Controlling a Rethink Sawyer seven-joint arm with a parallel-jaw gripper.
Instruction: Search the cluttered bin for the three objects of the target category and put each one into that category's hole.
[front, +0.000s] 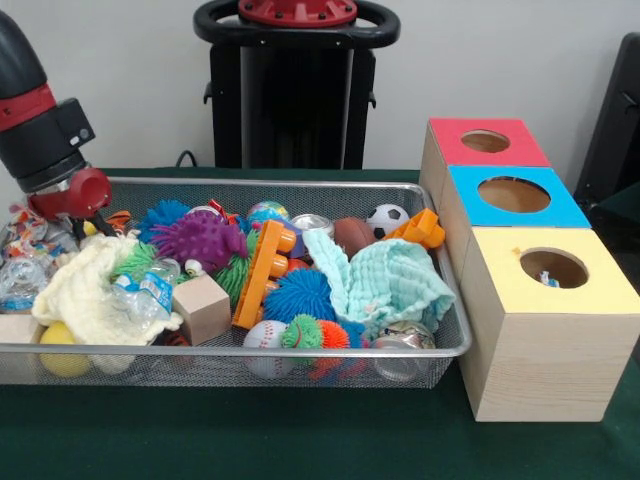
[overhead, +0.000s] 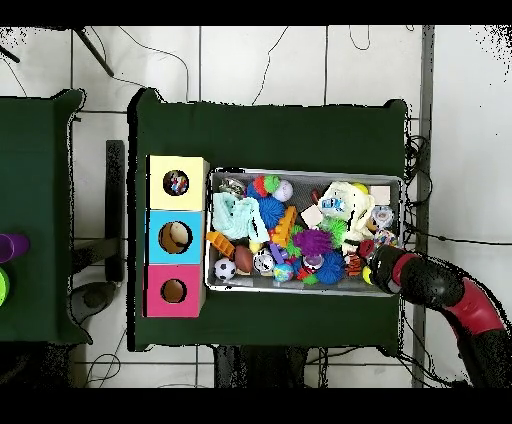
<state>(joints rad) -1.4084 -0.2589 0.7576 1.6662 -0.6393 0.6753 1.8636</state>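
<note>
The wide silver wire-mesh bin (front: 300, 352) is full of toys. The red and black arm reaches into its end farthest from the boxes; its red gripper (front: 72, 200) hangs just above the cream knitted cloth (front: 95, 290), fingers hidden, so whether parted or closed cannot be told. The yellow-topped wooden box's round hole (front: 554, 267) lies well apart. No writing is readable.

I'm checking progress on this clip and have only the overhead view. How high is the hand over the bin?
Observer: From the front, the hand is low, about level with the bin's far rim, at the picture's left end.
Operator: Is a cloth hanging from it?
Observer: None that I can see. The cream cloth lies in the bin just in front of the hand, with a clear bottle on top of it.
Operator: Is the mint cloth buried?
Observer: No. The mint cloth is heaped on top of the other things, with a blue spiky ball beside it.
</note>
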